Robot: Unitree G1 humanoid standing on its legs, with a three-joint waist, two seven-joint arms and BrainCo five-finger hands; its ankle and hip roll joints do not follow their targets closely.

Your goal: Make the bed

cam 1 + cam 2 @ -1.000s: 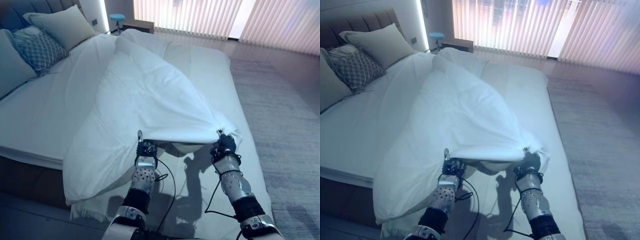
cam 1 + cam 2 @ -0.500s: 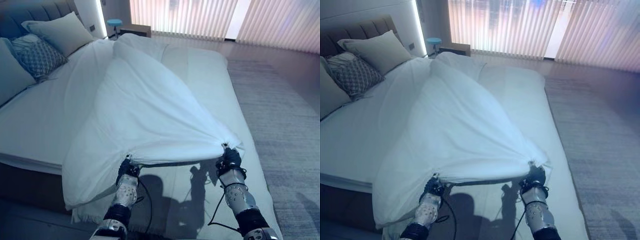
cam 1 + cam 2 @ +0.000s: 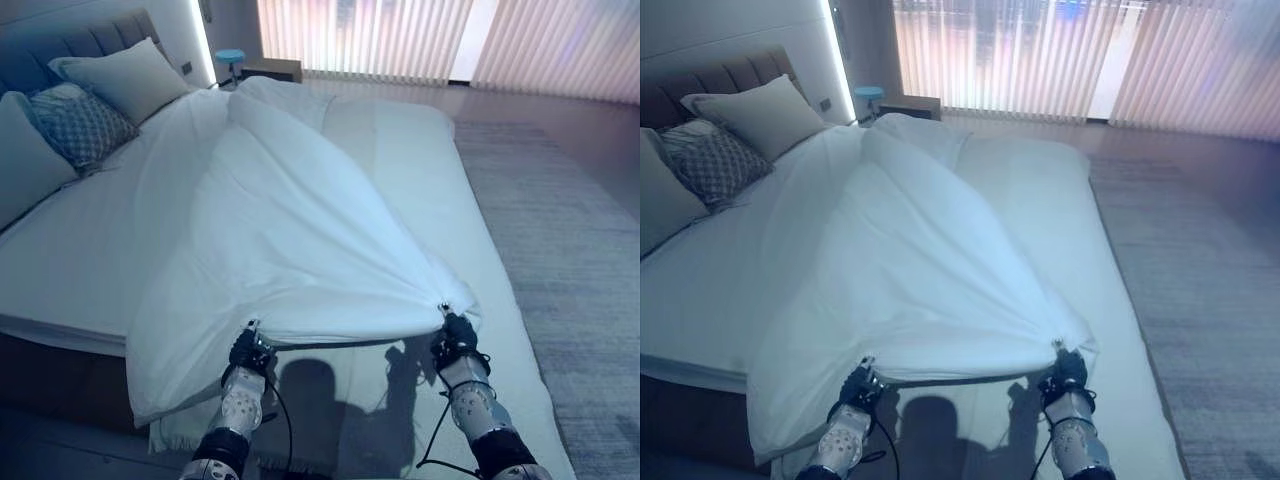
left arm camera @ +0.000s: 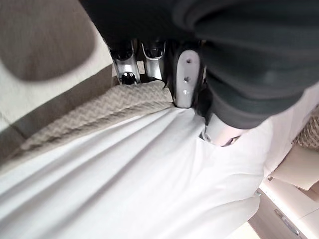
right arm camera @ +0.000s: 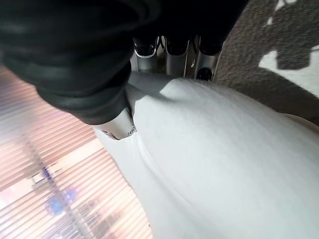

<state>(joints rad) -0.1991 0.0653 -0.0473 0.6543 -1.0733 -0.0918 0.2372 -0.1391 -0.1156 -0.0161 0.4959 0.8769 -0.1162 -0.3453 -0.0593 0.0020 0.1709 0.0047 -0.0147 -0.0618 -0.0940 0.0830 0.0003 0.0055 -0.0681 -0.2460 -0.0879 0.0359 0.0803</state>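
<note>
At bed side, left hand, right hand pinching duvet, now wider apart.

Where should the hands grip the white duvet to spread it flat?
On its near edge, from the side of the bed, as now: left hand and right hand each pinch the white duvet there, wide apart. The edge hangs taut between them, so pulling should spread it.
</note>
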